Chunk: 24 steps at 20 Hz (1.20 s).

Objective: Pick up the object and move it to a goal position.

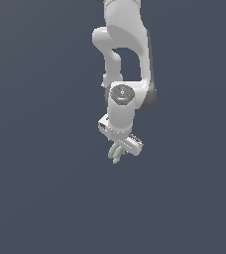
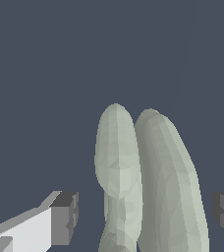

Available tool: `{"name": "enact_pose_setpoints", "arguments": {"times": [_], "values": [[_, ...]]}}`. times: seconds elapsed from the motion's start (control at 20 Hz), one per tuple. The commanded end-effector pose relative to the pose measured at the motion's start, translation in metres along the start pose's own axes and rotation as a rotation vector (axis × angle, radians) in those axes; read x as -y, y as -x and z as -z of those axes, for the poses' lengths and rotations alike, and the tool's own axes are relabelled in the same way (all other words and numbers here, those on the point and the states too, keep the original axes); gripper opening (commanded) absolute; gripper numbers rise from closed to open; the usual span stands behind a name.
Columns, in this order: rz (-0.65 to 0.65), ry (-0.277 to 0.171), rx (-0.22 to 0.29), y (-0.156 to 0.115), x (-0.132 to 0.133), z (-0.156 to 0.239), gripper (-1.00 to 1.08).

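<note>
A white Panda arm (image 1: 121, 74) hangs down from the top of the exterior view over a flat slate-blue ground (image 1: 35, 198), its wrist pitched toward the exterior view's right. I read the scene from my remote station with nothing else on show and no goal marker in sight.

At the arm's foot sits the gripper (image 1: 122, 146), and the object (image 1: 116, 153), a small pale grey-green bunch of rounded lobes, lies directly beneath it, peeping out just below the white hand. In the wrist view the bunch (image 2: 148, 187) fills the lane between the two dark finger pads (image 2: 65, 216), its long lobes running straight away from the camera, crosswise to the line on which the jaws would shut.

The gripper is spread wide: I see clear ground between each pad and the nearest lobe, so nothing is held or touched. By my judgement the hand is lined up for the grasp, and closing is what remains before any lift.
</note>
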State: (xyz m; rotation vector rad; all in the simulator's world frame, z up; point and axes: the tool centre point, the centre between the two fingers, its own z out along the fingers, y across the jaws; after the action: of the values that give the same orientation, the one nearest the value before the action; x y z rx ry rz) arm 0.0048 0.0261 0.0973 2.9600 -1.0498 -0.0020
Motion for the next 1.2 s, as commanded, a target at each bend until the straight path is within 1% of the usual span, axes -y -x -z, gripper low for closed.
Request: {"name": "enact_pose_setpoints", "arguments": {"times": [0.0, 0.05, 0.5, 0.7, 0.9, 1.15], "values": [[0.0, -0.001, -0.001, -0.001, 0.001, -0.002, 1.0], [0.0, -0.001, -0.001, -0.001, 0.001, -0.002, -1.0], [0.0, -0.001, -0.001, -0.001, 0.001, -0.002, -1.0], [-0.002, -0.002, -0.002, -0.005, -0.002, 0.001, -1.0], [-0.002, -0.002, -0.002, -0.018, -0.012, 0.006, -1.0], [-0.001, -0.002, -0.002, -0.049, -0.035, 0.02, -1.0]]}}
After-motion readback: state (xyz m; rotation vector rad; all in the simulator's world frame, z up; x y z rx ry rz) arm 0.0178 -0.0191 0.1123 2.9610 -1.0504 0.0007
